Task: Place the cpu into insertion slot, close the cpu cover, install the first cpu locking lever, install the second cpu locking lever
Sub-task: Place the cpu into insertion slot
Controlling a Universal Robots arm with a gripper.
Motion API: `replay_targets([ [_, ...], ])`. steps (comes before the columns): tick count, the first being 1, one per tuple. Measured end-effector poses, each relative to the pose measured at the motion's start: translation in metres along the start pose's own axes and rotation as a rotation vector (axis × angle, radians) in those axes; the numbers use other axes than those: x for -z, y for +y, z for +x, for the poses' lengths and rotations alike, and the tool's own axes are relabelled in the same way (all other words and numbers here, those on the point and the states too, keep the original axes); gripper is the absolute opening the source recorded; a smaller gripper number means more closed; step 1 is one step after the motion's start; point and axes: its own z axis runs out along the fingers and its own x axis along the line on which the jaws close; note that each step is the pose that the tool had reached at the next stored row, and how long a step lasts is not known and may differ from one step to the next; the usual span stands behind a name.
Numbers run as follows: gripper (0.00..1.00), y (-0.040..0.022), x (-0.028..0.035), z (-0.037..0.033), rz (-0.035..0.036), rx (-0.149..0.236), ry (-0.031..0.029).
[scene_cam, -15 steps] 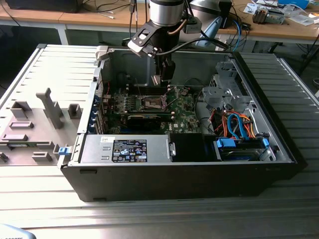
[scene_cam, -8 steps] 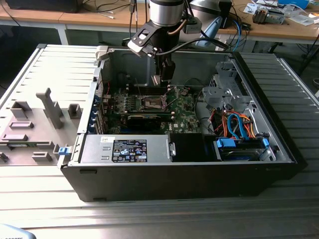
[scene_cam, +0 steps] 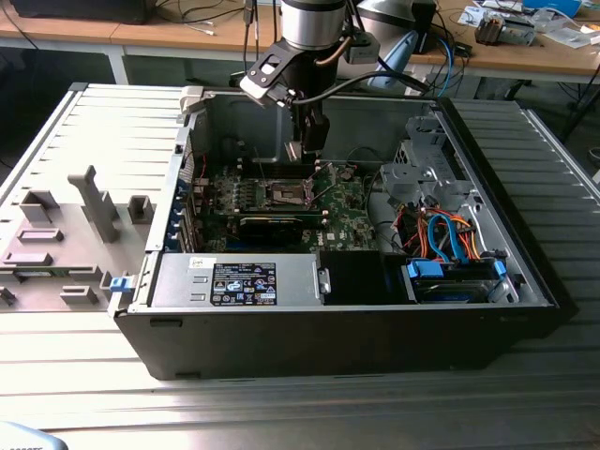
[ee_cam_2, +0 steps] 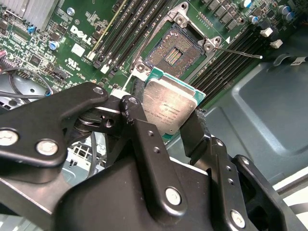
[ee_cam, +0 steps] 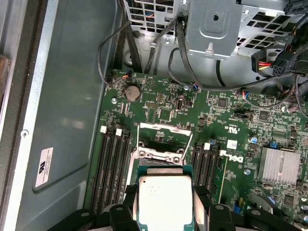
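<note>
As the pincer (ee_cam_2: 166, 122) is clenched on two opposite edges of the cpu (ee_cam_2: 171, 107), we record the chip held clear above the board (ee_cam: 192, 113); the insertion slot (ee_cam_2: 175, 50), open and unoccupied, lies just beyond the chip's forward edge, lower down.

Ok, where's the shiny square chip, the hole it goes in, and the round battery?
cpu (ee_cam_2: 169, 107), second wrist view, middle of its silver top.
insertion slot (ee_cam_2: 174, 52), second wrist view, its bare contact field.
round battery (ee_cam: 133, 93), first wrist view, its flat face.
</note>
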Motion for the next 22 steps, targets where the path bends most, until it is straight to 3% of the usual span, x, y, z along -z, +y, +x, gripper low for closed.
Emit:
replay_targets([
  [22, 0.55, 0.0000, -0.0004, 0.0000, -0.0002, -0.014, -0.0005],
])
